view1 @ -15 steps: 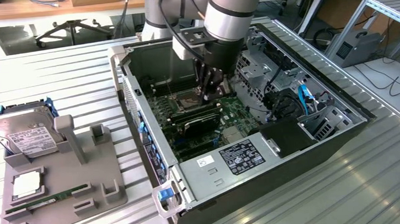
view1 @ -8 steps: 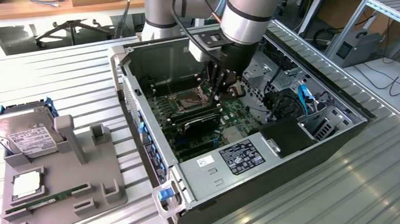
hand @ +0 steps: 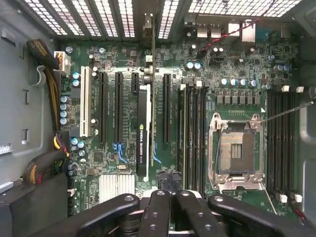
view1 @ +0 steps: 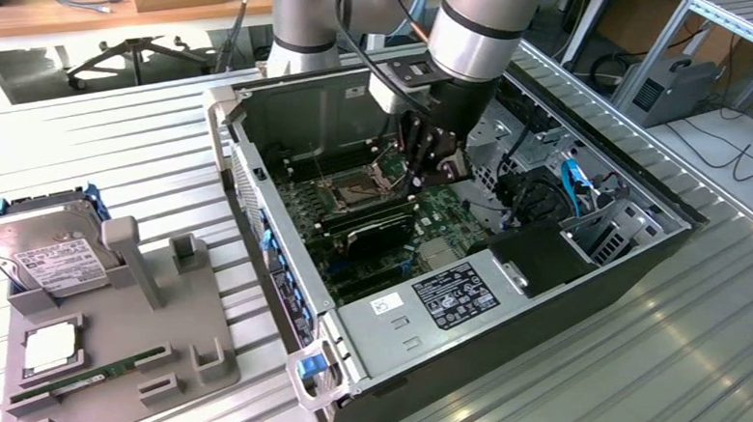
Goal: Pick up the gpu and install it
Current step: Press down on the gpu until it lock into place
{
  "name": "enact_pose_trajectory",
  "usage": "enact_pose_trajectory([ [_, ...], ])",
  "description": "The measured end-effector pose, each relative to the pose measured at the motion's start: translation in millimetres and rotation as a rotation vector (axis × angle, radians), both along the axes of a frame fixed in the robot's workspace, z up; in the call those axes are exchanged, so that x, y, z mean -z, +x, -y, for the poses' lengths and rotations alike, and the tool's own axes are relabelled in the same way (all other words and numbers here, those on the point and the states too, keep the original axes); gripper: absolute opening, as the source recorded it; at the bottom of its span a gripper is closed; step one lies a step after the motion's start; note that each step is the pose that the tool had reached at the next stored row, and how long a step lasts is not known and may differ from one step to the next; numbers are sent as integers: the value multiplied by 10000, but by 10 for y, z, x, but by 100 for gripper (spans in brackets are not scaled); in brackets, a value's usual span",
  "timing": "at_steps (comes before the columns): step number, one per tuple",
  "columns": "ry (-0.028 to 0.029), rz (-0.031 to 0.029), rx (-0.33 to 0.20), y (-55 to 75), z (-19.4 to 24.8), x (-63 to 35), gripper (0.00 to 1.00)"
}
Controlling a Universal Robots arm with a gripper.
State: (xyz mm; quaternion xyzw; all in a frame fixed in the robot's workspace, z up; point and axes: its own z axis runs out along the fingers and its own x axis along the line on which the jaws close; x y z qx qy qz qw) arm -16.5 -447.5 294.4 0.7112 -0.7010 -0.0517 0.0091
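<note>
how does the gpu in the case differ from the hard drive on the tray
The gpu is thin and black, standing on edge in a motherboard slot inside the case; the hard drive is boxy and silver with a white label, propped in the grey holder outside. Both are rectangular, and the gripper holds neither.

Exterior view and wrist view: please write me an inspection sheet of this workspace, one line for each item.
Surface: ribbed metal table, bearing an open computer case and a grey parts holder.
Job's things: gpu stands on edge in a motherboard slot, apart from the gripper.
Clutter: hard drive, a processor chip and green memory stick sit in the holder.
Grippers: gripper shut, holding nothing, above the motherboard inside the case.
Cables: blue cables and a sleeved bundle inside the case.
Surroundings: office chair base, aluminium frame, floor cables.
</note>
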Motion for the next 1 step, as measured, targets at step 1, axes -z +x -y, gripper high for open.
enact_pose_trajectory([
  [1, 0, 0, 0, 0, 0, 0, 11],
])
